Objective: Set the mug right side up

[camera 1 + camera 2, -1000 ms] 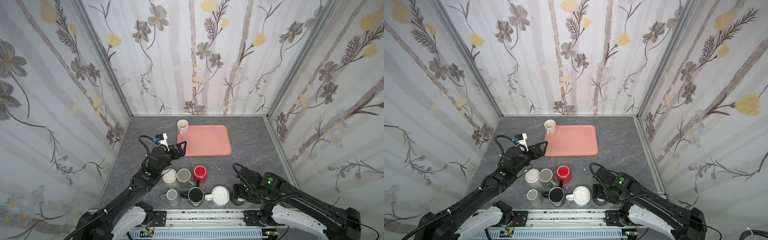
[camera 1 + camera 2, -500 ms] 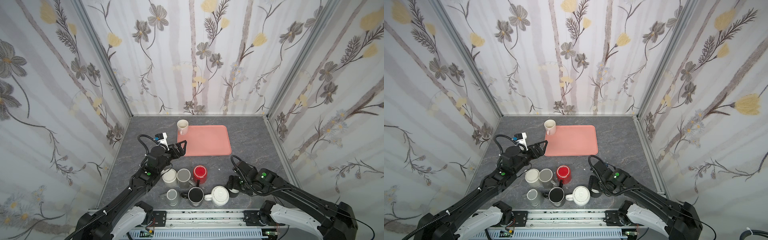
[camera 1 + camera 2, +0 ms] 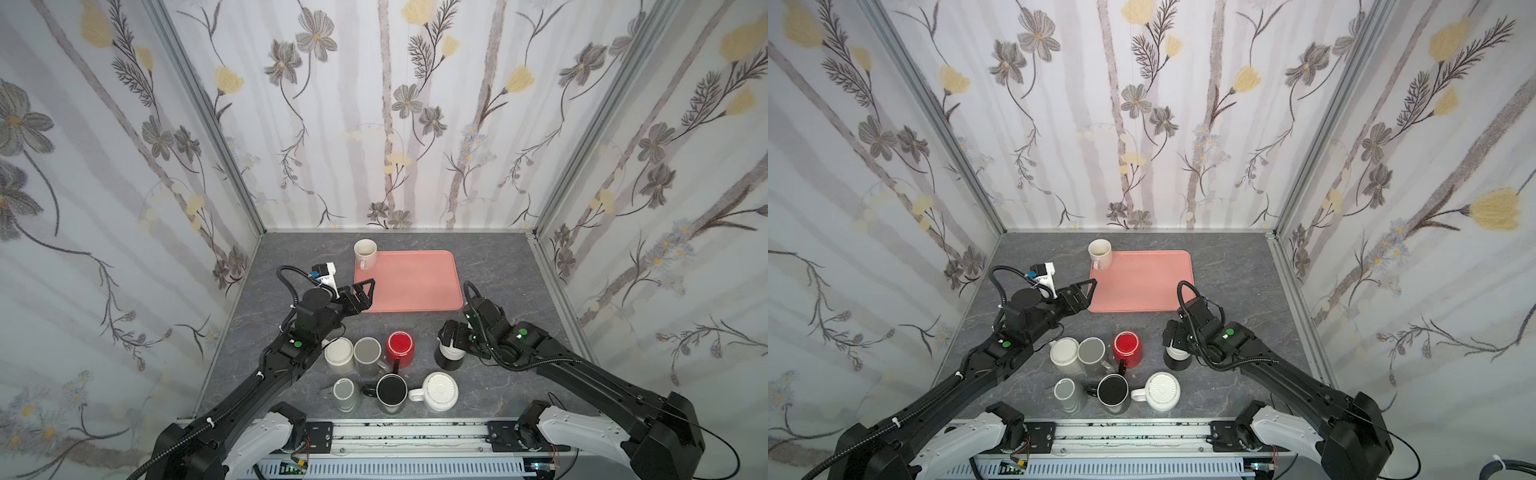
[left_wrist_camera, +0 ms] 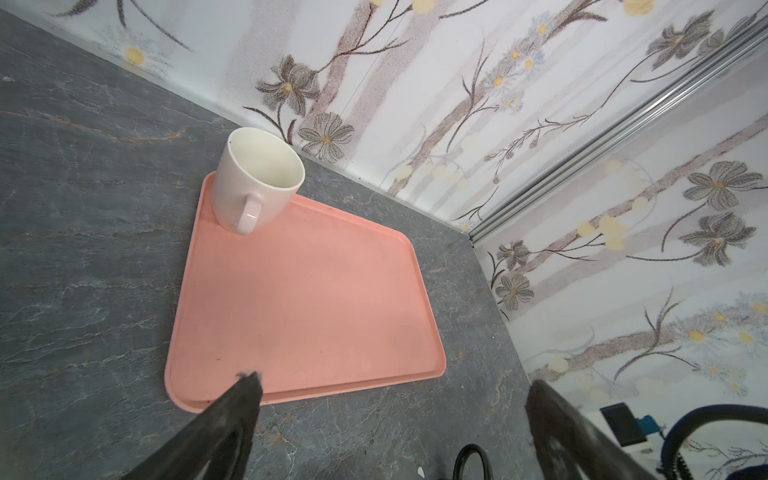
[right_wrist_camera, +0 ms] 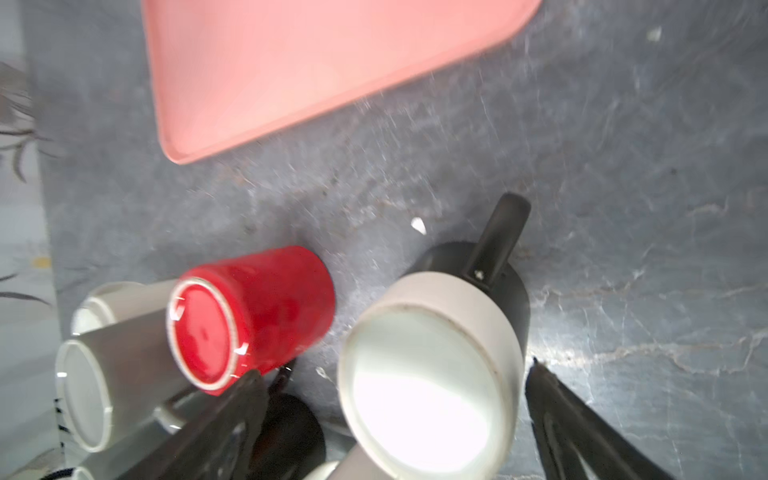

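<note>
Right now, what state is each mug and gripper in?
Cream mug: upright on tray.
Black-and-white mug: inverted.
Red mug: inverted.
White mug: inverted.
Grey mug: inverted.
Small grey mug: inverted.
Black mug: appears inverted.
Ribbed white mug: inverted.
Left gripper: open, empty.
Right gripper: open, straddling black-and-white mug.

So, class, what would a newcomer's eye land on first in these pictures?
A red mug stands upside down among the mugs near the front edge. Behind lies a pink tray, a cream mug upright on its far left corner. The right gripper hangs open over a black-and-white mug.
</note>
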{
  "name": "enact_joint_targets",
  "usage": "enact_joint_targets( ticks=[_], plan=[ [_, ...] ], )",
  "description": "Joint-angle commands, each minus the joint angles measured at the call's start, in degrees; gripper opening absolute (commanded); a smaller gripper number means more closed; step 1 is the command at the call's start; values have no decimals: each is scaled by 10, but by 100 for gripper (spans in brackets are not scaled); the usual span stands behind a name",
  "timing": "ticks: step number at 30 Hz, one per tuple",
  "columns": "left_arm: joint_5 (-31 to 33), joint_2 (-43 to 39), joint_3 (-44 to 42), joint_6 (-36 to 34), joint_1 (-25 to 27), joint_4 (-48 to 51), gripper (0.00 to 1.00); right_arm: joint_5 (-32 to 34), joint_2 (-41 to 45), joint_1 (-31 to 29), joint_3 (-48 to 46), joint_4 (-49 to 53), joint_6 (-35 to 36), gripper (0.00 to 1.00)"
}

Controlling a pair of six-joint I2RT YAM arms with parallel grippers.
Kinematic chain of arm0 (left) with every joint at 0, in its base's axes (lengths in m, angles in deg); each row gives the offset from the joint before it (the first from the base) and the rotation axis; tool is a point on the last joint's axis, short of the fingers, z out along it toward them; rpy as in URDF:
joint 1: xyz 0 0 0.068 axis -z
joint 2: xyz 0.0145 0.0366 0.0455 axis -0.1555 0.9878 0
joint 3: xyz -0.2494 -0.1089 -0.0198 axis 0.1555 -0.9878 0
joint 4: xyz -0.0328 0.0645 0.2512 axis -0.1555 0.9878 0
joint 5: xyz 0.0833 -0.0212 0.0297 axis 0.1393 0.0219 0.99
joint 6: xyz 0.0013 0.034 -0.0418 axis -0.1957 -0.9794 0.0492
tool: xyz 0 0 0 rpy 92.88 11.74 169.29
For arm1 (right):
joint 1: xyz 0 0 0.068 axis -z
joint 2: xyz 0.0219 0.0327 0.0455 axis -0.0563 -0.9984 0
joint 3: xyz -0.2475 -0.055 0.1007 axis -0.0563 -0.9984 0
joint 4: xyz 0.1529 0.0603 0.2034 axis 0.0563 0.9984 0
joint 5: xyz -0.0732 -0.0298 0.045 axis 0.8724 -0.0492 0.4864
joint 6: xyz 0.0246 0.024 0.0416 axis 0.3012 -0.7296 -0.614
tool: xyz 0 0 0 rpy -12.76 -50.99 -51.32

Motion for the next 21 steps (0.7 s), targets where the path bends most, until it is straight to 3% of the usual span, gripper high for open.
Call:
enact_joint_targets(
  ticks=[1,3,5,10,14,21],
  plan=[
    [-7,-1,5,2,-1,3,100,57,28,25,10,-8,55,95],
    [-7,-2,4,3,-1,3,100,68,32,57,11,-26,101,90],
    [-6,-3,3,5,-1,2,100,53,10,101,5,-64,160,79],
    [-14,-2,5,8,-1,9,100,1,-113,143,23,-117,264,58],
    [-11,-9,3,5,-1,21,100,-10,-187,143,53,-123,316,51],
    [-1,-23,-10,2,-1,28,100,-31,-212,143,38,-121,328,48]
  ],
)
